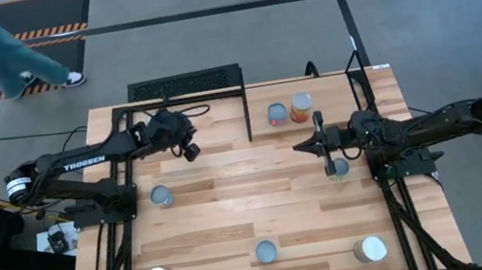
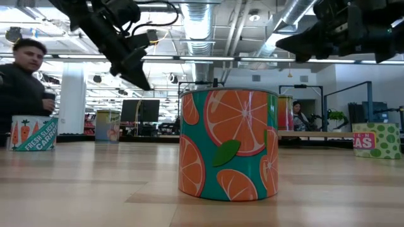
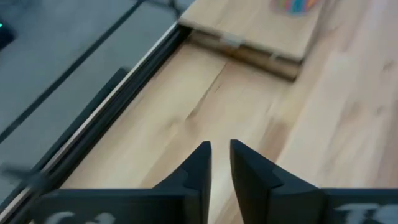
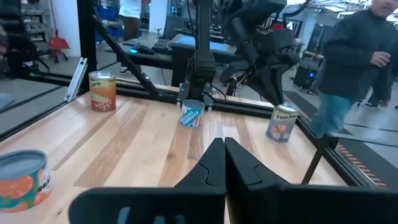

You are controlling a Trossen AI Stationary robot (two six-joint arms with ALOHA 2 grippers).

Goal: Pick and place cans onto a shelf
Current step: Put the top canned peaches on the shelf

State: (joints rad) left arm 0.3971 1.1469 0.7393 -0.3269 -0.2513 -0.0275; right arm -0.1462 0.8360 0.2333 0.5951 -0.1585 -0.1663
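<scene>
Filling most of the high view, a wooden tabletop (image 1: 234, 213). At its top edge, right of the middle, a raised wooden shelf, with two cans side by side on it. In the upper left corner, on the floor, a person (image 1: 4, 55) walking. Left of the middle, the left tool (image 3: 221, 146), fingers a tiny bit apart, holding nothing. Right of the middle, the right tool (image 1: 305, 147), pointing left, closed tight and empty. Spread over the tabletop, five cans (image 1: 162, 197) standing up: two in the middle row, three along the bottom. In the low view, one orange can (image 2: 228, 145) big in the middle.
</scene>
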